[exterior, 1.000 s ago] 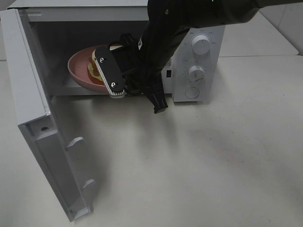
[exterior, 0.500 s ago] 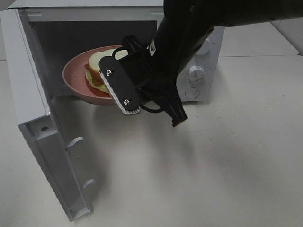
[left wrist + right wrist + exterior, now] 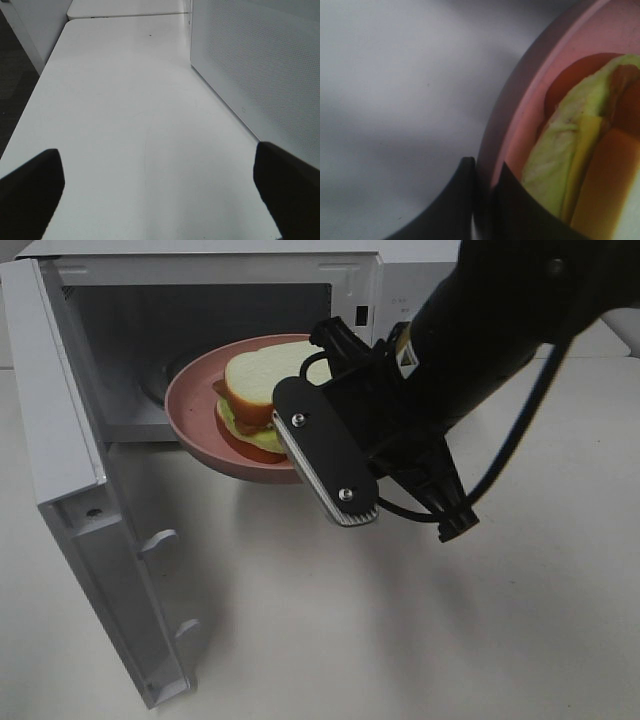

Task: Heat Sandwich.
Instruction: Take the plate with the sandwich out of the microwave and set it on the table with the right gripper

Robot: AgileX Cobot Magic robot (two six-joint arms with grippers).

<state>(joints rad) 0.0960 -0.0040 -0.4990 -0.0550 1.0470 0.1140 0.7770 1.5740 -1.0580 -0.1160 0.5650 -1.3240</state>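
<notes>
The sandwich (image 3: 262,390), white bread over pale green filling, lies on a round pink plate (image 3: 195,410). That plate is held in the air just in front of the open microwave (image 3: 200,270), clear of the cavity. My right gripper (image 3: 300,455) is shut on the plate's right rim. In the right wrist view the gripper (image 3: 482,172) pinches the plate's rim (image 3: 520,100), with the sandwich (image 3: 570,150) just beyond. My left gripper (image 3: 157,165) stands open with nothing between its fingers, low over the table.
The microwave door (image 3: 70,440) swings wide to the left, reaching toward the table's front. Its perforated panel (image 3: 260,65) stands beside my left gripper. White table (image 3: 400,620) stretches in front and to the right.
My right gripper has drawn the plate with the sandwich out of the microwave cavity, toward the front and right, and lifted it. The left gripper has stayed open.
</notes>
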